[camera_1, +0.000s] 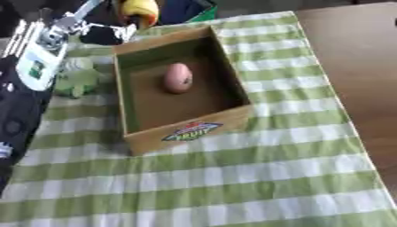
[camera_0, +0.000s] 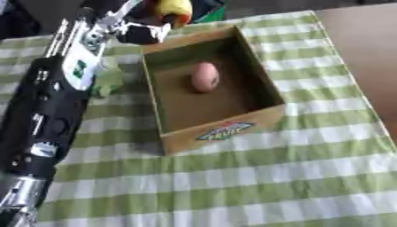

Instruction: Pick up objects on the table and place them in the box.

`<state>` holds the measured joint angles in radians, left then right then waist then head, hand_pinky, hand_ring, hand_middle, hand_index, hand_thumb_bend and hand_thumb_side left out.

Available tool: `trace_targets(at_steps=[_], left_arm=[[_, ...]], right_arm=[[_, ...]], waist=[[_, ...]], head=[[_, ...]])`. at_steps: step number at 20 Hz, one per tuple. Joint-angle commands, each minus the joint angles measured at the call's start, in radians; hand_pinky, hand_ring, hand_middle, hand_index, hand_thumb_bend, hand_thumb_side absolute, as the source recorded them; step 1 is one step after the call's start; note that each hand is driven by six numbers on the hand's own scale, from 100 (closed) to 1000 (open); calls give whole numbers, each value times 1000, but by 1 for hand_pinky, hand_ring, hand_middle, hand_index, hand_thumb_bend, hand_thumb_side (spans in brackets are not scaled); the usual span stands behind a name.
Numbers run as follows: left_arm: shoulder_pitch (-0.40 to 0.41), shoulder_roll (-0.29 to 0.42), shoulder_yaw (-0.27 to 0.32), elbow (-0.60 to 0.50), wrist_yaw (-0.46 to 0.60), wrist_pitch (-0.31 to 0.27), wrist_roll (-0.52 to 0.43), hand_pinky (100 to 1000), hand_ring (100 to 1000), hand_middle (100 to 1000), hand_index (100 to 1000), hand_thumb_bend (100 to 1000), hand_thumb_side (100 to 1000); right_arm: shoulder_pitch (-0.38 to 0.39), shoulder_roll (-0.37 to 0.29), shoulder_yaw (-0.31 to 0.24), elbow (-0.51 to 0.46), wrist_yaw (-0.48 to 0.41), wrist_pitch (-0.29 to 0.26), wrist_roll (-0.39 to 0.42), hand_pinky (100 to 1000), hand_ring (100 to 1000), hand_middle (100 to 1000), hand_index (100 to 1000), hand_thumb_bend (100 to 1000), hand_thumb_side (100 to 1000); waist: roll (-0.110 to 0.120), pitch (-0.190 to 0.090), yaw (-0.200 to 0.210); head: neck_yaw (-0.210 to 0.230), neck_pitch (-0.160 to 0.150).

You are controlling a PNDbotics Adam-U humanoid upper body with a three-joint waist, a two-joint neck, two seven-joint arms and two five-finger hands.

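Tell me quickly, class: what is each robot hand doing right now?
Left hand: shut on a yellow object beyond the box's far corner.
Right hand: not in view.

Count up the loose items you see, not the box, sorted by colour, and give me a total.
Pink: 1, an egg-shaped thing lying in the box.
Yellow: 1, a thing with a red patch in the left robot hand past the box's far left corner.
Green: 1, a soft-looking thing on the cloth left of the box.
Total: 3.
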<state>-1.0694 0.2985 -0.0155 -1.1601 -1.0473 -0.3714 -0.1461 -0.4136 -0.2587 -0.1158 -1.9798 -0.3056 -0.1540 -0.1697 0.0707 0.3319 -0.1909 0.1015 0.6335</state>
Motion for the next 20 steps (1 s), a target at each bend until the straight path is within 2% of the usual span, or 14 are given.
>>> trace_targets(at_steps=[1,2,5,12,14,20], left_arm=[[-7,-11,2,7,-43,-10,27,429,617,549,426,100,263],[-2,-20,0,13,-52,-16,30,432,618,550,425,100,235],[7,-46,-8,30,-71,-40,27,437,620,553,425,100,260],[3,-66,-34,57,-117,-111,-8,442,637,578,466,100,252],[0,-64,-43,66,-150,-134,-47,458,665,607,504,100,247],[-10,-63,-49,93,-255,-205,-201,501,715,655,538,100,244]], right_arm=[[-11,-8,-1,-20,-7,-4,-5,811,708,470,834,100,812],[-12,-6,0,-20,-8,-4,-5,811,708,470,834,100,809],[-18,-1,2,-20,-10,-5,-4,811,707,471,834,100,810],[-24,5,4,-20,-18,-6,-7,811,707,471,833,100,799],[-24,5,5,-20,-19,-5,-8,811,707,471,834,100,796],[-22,5,5,-20,-20,-2,-9,812,707,471,834,100,789]], waist=[[-7,-18,-2],[-7,-17,-3],[-9,-13,-8],[-9,-6,-16],[-7,-6,-17],[-4,-8,-19]], head=[[11,24],[12,30],[18,33],[27,18],[25,15],[21,6]])
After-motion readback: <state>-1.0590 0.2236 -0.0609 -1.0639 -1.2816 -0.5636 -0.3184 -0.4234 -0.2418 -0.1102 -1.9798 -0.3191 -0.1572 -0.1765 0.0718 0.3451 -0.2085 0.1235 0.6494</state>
